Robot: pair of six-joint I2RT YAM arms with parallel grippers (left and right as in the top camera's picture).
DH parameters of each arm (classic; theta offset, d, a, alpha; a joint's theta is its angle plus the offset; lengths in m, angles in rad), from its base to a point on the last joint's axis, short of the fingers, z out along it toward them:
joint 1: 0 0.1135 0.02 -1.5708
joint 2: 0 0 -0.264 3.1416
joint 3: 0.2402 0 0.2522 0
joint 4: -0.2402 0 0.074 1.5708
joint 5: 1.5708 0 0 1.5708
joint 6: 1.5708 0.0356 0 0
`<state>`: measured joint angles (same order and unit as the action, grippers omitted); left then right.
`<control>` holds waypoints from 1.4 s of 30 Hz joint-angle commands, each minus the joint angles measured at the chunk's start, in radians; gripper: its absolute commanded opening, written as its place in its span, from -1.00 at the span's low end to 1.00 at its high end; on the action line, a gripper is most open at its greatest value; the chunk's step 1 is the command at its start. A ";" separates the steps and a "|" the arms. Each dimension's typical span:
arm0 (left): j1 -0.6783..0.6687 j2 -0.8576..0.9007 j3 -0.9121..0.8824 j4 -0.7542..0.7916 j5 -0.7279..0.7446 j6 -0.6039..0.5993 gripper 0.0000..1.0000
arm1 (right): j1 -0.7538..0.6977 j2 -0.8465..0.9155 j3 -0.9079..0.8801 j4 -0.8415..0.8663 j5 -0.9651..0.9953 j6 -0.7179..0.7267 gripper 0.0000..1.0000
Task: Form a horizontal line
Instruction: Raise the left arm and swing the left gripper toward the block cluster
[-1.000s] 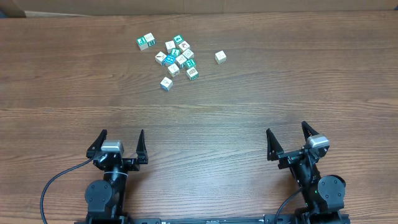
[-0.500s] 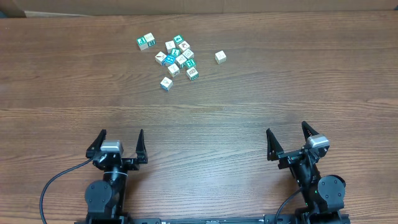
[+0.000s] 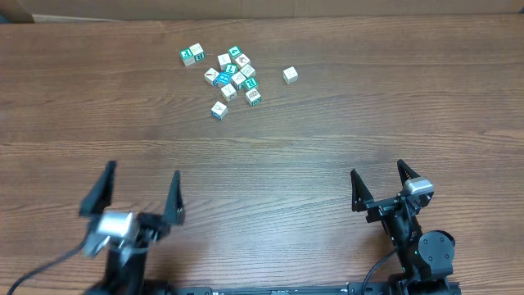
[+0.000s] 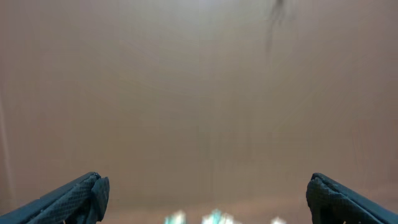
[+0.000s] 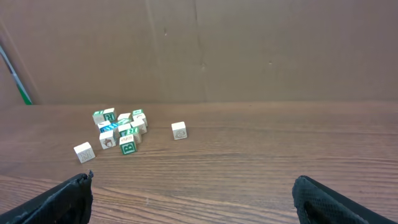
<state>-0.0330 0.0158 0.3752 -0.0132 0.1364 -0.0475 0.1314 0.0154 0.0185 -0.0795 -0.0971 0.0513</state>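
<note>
L arm lifted, blurred, since prev; R arm static. Both jaws wide. Cubes unmoved, bunched.

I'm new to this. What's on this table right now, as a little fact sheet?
table: brown wood
bunch of cubes: small cream-and-teal picture cubes, irregular cluster, far side
lone cube: apart, right of the bunch
row: none formed yet
left gripper: open, empty, near edge, blurred
right gripper: open, empty, near edge
</note>
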 commanded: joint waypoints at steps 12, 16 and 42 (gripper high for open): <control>-0.006 0.006 0.526 0.027 0.078 0.018 0.99 | -0.005 -0.013 -0.010 0.003 0.006 -0.004 1.00; -0.006 0.039 0.603 0.074 0.080 0.018 0.99 | -0.005 -0.013 -0.010 0.003 0.006 -0.004 1.00; -0.006 0.772 1.353 -0.335 0.198 0.015 0.99 | -0.005 -0.013 -0.010 0.003 0.006 -0.004 1.00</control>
<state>-0.0330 0.6765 1.6093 -0.2695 0.3035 -0.0471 0.1314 0.0147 0.0185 -0.0803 -0.0971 0.0513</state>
